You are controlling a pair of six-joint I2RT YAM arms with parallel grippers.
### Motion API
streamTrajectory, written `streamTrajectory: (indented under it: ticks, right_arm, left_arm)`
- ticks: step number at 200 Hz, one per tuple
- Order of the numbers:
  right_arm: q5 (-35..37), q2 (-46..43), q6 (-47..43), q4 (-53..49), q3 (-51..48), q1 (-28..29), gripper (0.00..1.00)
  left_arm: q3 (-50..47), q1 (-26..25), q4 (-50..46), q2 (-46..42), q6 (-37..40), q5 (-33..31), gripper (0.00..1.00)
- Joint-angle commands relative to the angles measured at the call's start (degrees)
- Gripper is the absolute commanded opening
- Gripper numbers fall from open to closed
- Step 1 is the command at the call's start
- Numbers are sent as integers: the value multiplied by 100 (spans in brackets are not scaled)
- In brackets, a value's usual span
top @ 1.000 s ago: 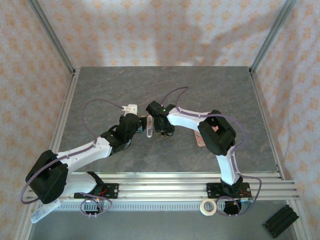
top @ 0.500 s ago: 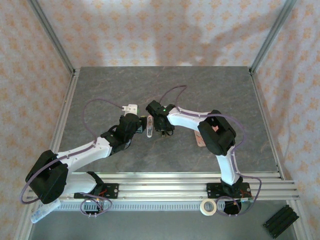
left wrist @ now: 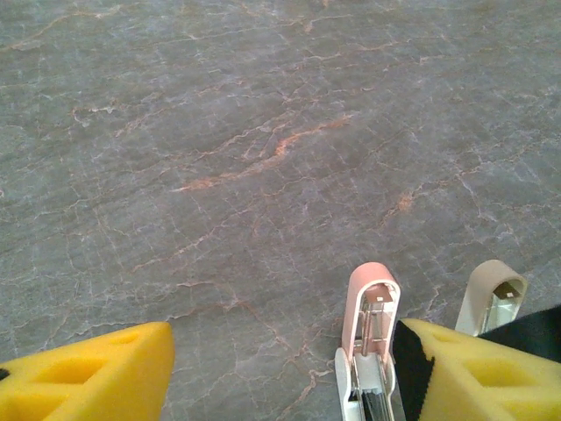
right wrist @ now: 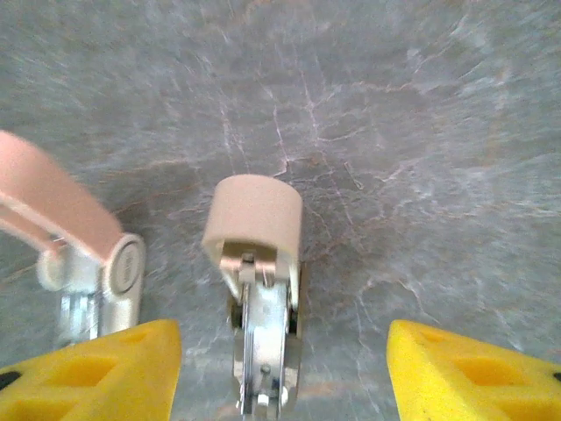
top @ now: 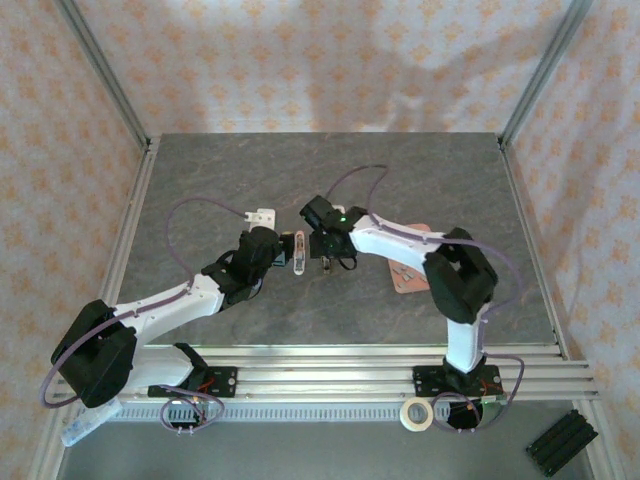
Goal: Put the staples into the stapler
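Stapler [top: 299, 250] open mid-table, separate beige stapler beside it, magazine [right wrist: 260, 263] exposed. Left gripper [left wrist: 282, 338] spread wide, stapler at one side of the gap, nothing clamped. Right gripper [right wrist: 282, 338] spread too, empty, straddling the magazine without touching. Grey specks on pink sheet [top: 410, 282] well off to the right, probably the staples [top: 404, 271]; too small to confirm. Risks: unclamped stapler sliding if nudged, lid dropping shut, tiny strips slipping from the pinch.

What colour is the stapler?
The stapler is pale pink, clearest in the left wrist view.
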Motion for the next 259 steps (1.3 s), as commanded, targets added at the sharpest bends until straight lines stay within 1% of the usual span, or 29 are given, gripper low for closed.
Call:
streamTrajectory:
  ticks: [1,32,51,68,80,110,134,160,209,233,259]
  right_arm:
    - [184,-520,-56,-499,-273,-291,65]
    - [15,-1017,-88,-748,-840,-1092,72]
    - [-16,-1152,-169,-754,-1127,-1538,75]
    - [-239,-1159,-205,-572,-1325,-1823,75]
    - [-307,-1108,-237,-438,-1409,-1902,75]
    - [-375,-789,-263,-307,-1368,-1917,74]
    - [-696,-616,-231,-80,-1392,-1906,70]
    - [-1093,-581,-148,157,-1388,-1857,67]
    - [-1489,-373,75,408,-1005,-1428,67]
    - [-1567,-294,165,483,-809,-1233,67]
    - [-1495,-454,92,358,-686,-1226,66]
  left_arm:
    - [-24,46,175,68,-44,50,68]
    - [-88,48,308,76,-70,113,68]
    - [-88,41,312,81,-65,126,68]
    - [-90,47,312,82,-70,110,68]
    - [-95,47,301,68,-70,100,68]
    - [-149,48,302,24,-83,83,68]
    - [-167,47,286,-8,-70,42,68]
    - [-186,48,283,-25,-70,17,68]
    - [-158,45,355,65,-118,108,68]
    - [-121,53,356,96,-132,141,68]
    - [-96,50,355,103,-107,194,68]
